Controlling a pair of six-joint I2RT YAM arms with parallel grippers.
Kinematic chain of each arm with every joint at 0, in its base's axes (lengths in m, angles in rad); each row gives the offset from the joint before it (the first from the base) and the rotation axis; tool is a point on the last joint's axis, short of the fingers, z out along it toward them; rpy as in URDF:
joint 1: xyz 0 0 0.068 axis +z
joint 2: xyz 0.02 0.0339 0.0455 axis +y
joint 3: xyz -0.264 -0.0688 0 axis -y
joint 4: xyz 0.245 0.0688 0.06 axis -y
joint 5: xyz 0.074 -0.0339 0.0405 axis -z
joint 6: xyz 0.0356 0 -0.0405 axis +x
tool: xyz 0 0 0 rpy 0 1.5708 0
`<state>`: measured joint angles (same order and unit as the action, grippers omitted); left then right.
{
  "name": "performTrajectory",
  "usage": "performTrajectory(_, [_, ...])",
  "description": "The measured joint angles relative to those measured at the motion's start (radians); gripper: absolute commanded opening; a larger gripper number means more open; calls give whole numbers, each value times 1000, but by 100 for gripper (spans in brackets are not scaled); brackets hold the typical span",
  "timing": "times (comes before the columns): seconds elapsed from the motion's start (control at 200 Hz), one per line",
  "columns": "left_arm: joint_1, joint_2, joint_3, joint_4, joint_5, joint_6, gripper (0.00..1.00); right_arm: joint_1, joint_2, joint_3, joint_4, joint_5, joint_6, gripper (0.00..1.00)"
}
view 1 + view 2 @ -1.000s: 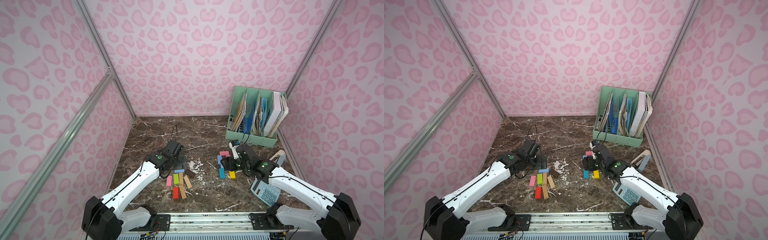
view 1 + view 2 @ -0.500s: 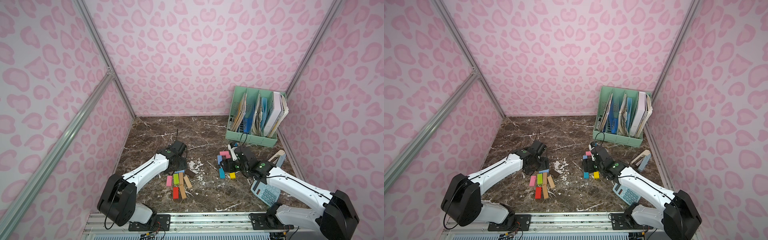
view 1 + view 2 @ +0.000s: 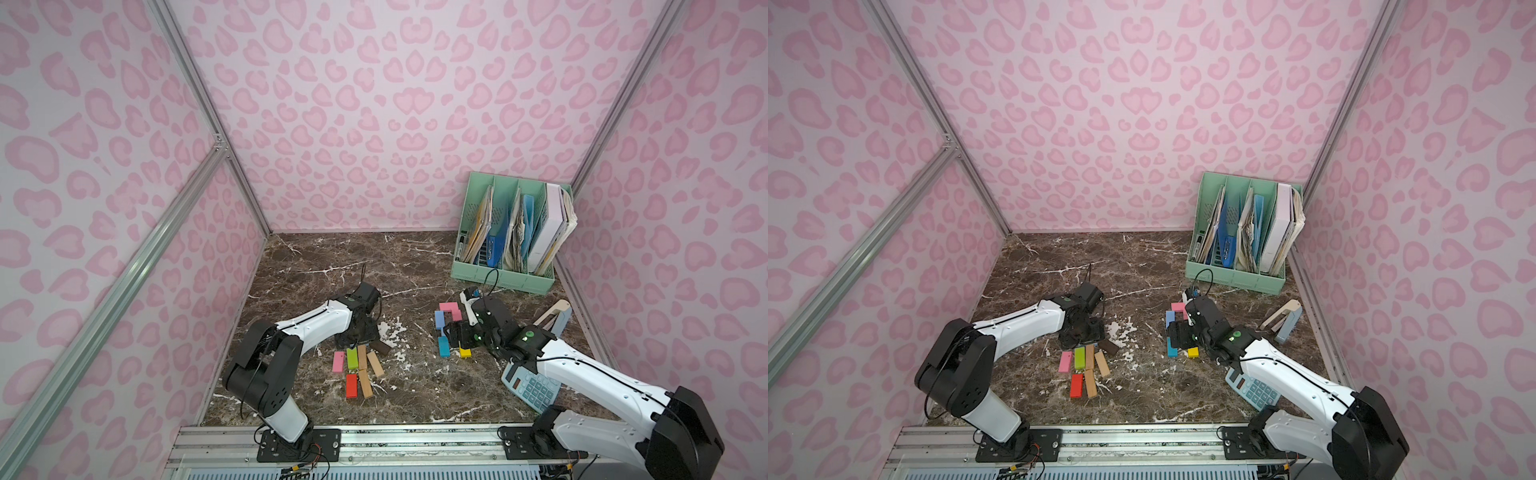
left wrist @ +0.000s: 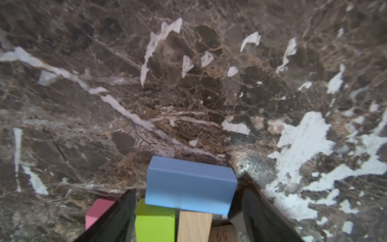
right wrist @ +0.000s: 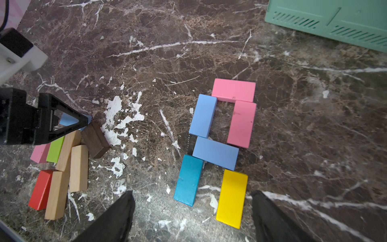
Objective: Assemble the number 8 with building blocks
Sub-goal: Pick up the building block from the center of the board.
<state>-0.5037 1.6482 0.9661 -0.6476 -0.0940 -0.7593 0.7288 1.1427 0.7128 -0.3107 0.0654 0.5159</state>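
The light blue block lies on the table at the back edge of the spare pile, against the ends of a green block and a tan block. It's light, stiff wood (slick paint, I'd guess), so pinch two opposite sides. The left fingers straddle it, open with slim gaps, gripping nothing yet. Across the surface, the half-built 8 lacks its bottom bar, and the right fingers hang wide and empty above it. Since a second ago the left arm has hauled its elbow in.
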Motion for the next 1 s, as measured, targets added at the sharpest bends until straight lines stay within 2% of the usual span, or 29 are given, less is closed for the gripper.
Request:
performTrajectory(0.13, [0,24,3,6,2,3,80,-1,0,0,0,2,0,89])
performTrajectory(0.53, [0,50,20,10,6,11,57,-3,-2,-3,-1,4,0,89])
performTrajectory(0.83, [-8,-49,55,-48,-2,23,56,-13,-35,-3,-8,35,0,90])
performTrajectory(1.0, [-100,-128,68,-82,-16,-1,56,-60,-75,-3,-17,70,0,92])
